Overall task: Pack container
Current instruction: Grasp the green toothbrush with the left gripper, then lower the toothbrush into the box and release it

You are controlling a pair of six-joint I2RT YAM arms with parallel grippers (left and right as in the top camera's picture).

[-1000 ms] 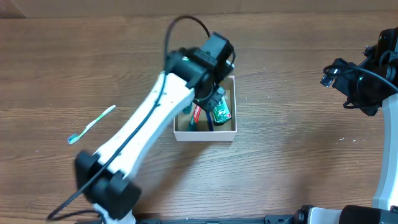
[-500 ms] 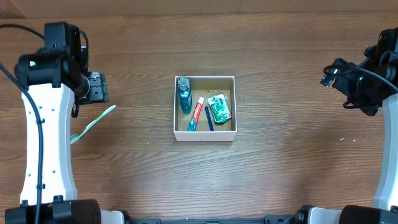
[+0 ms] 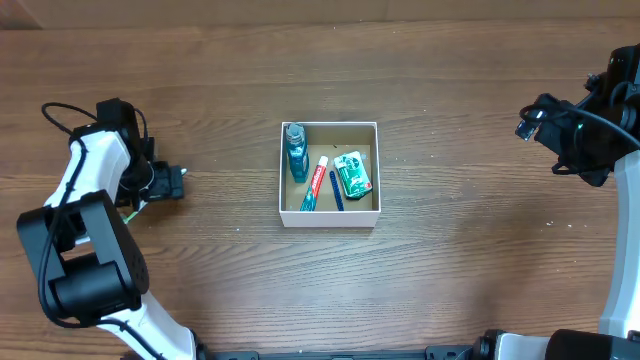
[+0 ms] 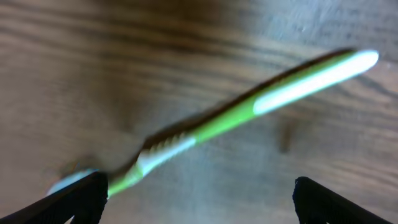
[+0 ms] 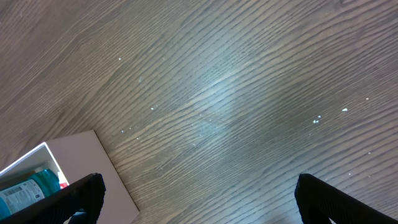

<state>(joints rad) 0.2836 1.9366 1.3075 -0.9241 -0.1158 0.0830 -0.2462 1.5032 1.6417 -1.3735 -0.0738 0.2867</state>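
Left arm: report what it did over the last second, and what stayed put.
The left hand pulled away from above the container, swung far left and came down over the green toothbrush, open and not yet gripping. Nothing was visibly taken or released. The container, its bottle, toothpaste tube and green packet, and the right arm stayed put.

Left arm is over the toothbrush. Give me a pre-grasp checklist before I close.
1. Left gripper open: ok, fingertips wide apart.
2. Toothbrush lying on the table, ungrasped: ok.
3. Toothbrush centred between the jaws: not ok, it runs diagonally with its head near one fingertip.
4. Room in the container: cannot tell; a teal bottle, toothpaste tube and green packet already lie inside.
5. Right gripper clear of the container: ok, off to the side and open.
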